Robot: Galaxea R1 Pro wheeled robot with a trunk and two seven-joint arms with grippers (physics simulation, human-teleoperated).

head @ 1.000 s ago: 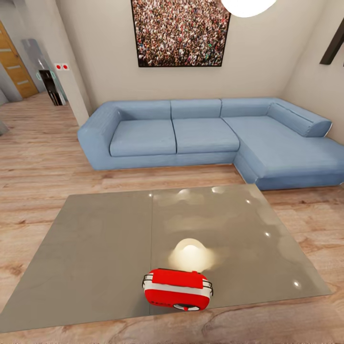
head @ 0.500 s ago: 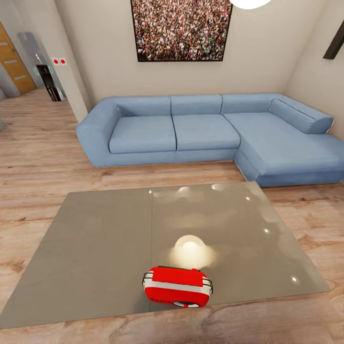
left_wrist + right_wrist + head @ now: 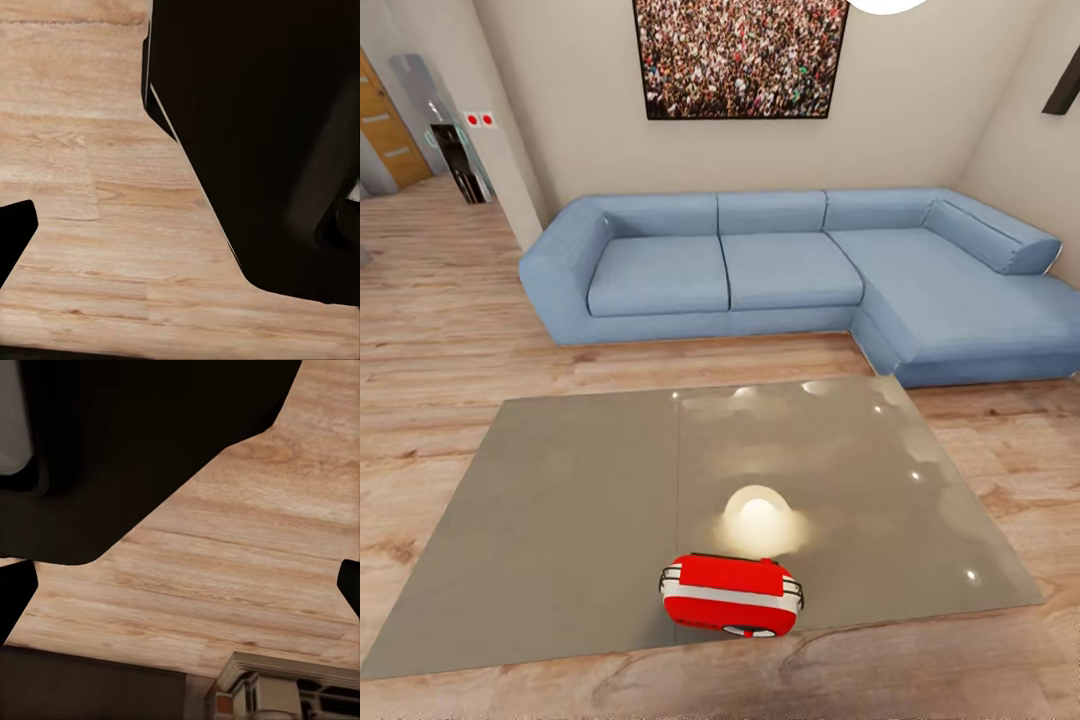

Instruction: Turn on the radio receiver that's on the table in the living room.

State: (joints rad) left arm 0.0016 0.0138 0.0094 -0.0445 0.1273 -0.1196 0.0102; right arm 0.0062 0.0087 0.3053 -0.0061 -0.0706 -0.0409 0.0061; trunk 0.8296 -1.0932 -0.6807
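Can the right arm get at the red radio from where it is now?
Probably not yet. The radio sits unobstructed near the grey table's near edge, but the right wrist view looks down at wood floor, so the arm seems lowered, not over the table.

One small glossy red radio receiver with a white band [image 3: 731,596], lower centre of the head view. One low rectangular table with a glossy grey top [image 3: 570,520] in two panels. One blue L-shaped fabric sofa [image 3: 800,275], with three back cushions along the wall. One framed crowd picture [image 3: 740,58], top centre. One white dome pendant lamp [image 3: 887,5], cut by the top edge. Two small red wall switches [image 3: 479,120], upper left. One wooden door [image 3: 385,125], far upper left.
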